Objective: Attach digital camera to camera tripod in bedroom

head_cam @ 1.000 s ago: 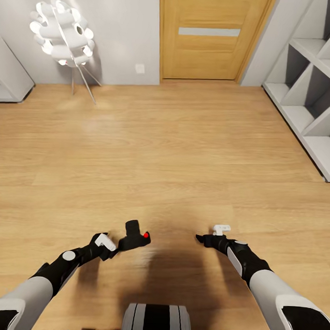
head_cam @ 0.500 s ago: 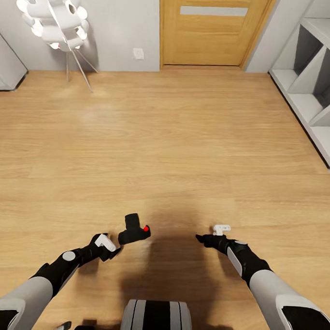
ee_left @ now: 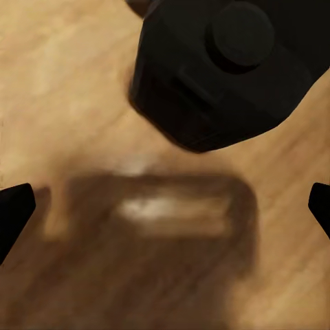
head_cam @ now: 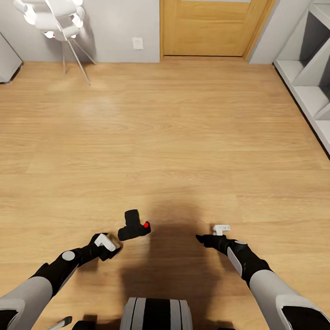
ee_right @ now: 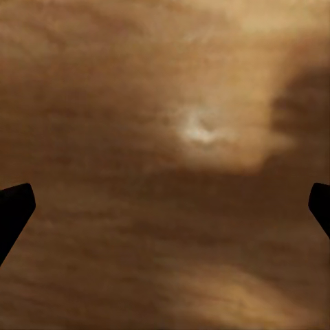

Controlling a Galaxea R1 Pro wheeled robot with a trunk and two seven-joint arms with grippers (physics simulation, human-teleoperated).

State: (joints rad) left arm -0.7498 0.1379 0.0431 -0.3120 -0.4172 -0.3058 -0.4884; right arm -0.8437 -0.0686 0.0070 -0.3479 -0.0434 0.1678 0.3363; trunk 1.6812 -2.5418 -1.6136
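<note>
The digital camera (head_cam: 134,225) lies on the light wood floor (head_cam: 186,137), just ahead of my left gripper (head_cam: 113,246) and apart from it. Its red dot sits at the right end, and a stubby black part sticks out toward the far side. Its long axis runs left-near to right-far. In my left wrist view the digital camera (ee_left: 220,69) lies beyond the fingertips (ee_left: 14,210), which sit wide apart with nothing between them. My left arm reaches forward and low, bent in toward the middle. My right arm does likewise on the other side, its gripper (head_cam: 200,238) pointing left, well right of the camera. Its fingertips (ee_right: 14,206) are also spread wide over bare floor. Further out: a wooden door (head_cam: 211,22) at the far wall, a white lamp (head_cam: 47,9) on thin legs far left, white cube shelves (head_cam: 315,61) far right.
</note>
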